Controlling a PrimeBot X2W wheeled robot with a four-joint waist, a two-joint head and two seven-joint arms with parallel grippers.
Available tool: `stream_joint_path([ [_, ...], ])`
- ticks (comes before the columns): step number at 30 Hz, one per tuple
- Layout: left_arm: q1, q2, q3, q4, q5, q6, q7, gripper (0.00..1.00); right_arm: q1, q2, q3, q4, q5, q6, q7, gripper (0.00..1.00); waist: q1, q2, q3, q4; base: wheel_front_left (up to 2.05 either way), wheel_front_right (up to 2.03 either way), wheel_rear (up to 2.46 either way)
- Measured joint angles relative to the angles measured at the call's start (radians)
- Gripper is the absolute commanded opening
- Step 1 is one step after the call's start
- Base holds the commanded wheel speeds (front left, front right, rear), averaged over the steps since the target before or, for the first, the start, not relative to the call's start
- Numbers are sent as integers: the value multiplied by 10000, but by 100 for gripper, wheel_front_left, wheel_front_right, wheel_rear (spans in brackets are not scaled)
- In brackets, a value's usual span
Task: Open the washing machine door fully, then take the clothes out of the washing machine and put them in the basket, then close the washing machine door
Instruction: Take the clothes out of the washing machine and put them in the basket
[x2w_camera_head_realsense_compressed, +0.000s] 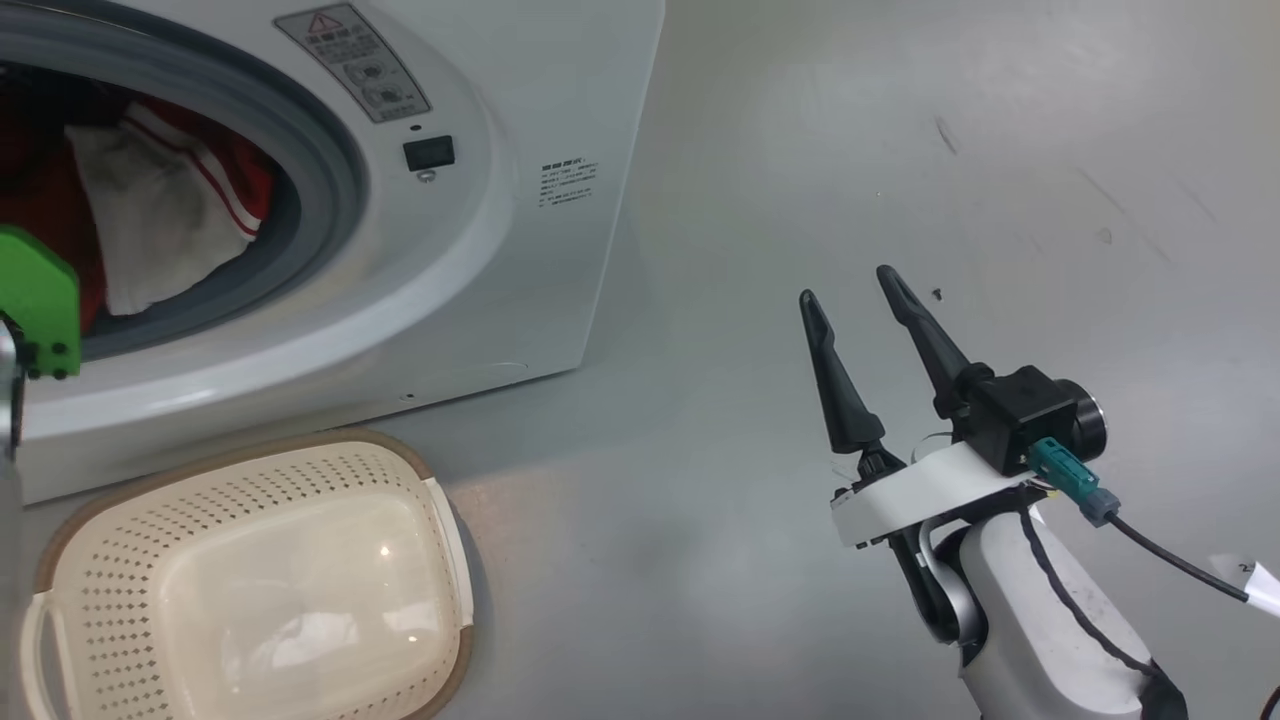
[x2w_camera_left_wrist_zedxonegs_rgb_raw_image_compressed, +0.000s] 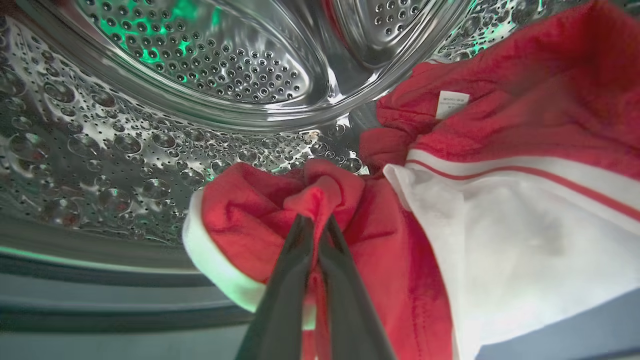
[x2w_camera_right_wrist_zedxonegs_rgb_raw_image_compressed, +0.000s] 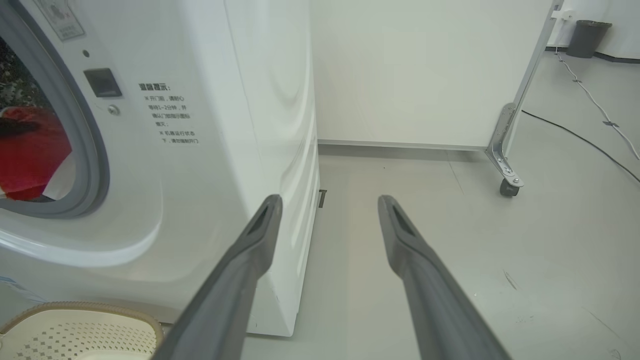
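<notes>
Tips of the left fingers (x2w_camera_left_wrist_zedxonegs_rgb_raw_image_compressed: 287, 290) buried in a pinched fold of the red clothes (x2w_camera_left_wrist_zedxonegs_rgb_raw_image_compressed: 240, 225). Can't read the small white tag (x2w_camera_left_wrist_zedxonegs_rgb_raw_image_compressed: 451, 104) or the warning label (x2w_camera_head_realsense_compressed: 352, 60). Bottom edge clipping the basket (x2w_camera_head_realsense_compressed: 250, 560), top and left edges cutting the washing machine (x2w_camera_head_realsense_compressed: 560, 80), green bracket (x2w_camera_head_realsense_compressed: 35, 300) covering some laundry.

The white front-loading washing machine (x2w_camera_head_realsense_compressed: 520, 230) takes up the upper left of the head view. Its round mouth stands open, ringed by a grey rubber seal (x2w_camera_head_realsense_compressed: 325, 150). Inside the perforated steel drum (x2w_camera_left_wrist_zedxonegs_rgb_raw_image_compressed: 150, 125) lie the clothes (x2w_camera_left_wrist_zedxonegs_rgb_raw_image_compressed: 500, 150), crumpled red fabric with a white panel edged in thin red-white stripes at the right of the left wrist view. At centre there, a red fold is pinched between the closed fingers of the left gripper (x2w_camera_left_wrist_zedxonegs_rgb_raw_image_compressed: 316, 222). The cream perforated basket (x2w_camera_head_realsense_compressed: 110, 600), brown-rimmed, sits upright at the lower left of the head view, just in front of the machine.
</notes>
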Motion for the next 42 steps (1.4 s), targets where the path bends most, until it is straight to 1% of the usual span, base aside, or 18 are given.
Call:
stream_joint_path([
  [9, 1037, -581, 75, 380, -439, -77, -1005, 0, 317, -219, -729, 29, 0, -71, 0, 100, 0, 0, -877, 441, 0, 0, 0],
  [16, 1550, -988, 155, 397, -731, -167, -1795, 0, 840, -314, -968, 117, -31, -58, 0, 100, -1, 0, -1547, 829, 0, 0, 0],
  [20, 1859, -1087, 127, 351, -784, -209, -2205, 0, 1089, -334, -1005, 155, -42, -10, 0, 100, 0, 0, -1875, 1084, 0, 0, 0],
  [24, 2185, -1210, 341, 307, -1068, -211, -2662, 0, 1273, -330, -1034, 190, -77, 35, 0, 100, 0, 0, -2194, 1318, 0, 0, 0],
  [31, 2696, -1342, 380, 31, -1200, -261, -3103, 0, 1475, -332, -1083, 194, -119, 196, 0, 100, 0, 0, -2594, 1709, 0, 0, 0],
  [34, 2810, -1344, 376, -261, -1200, -309, -3195, 0, 1509, -332, -1118, 192, -150, 207, 0, 100, -1, 0, -2725, 1830, 0, 0, 0],
  [39, 3059, -1413, 616, -704, -1394, -309, -3279, 0, 1652, -328, -1126, 194, -178, 293, 0, 100, -1, 0, -2879, 1956, 0, 0, 0],
  [42, 3319, -1595, 570, -941, -1434, -309, -3283, 0, 1685, -330, -1195, 205, -182, 293, 0, 100, -1, 0, -2948, 2008, 0, 0, 0],
])
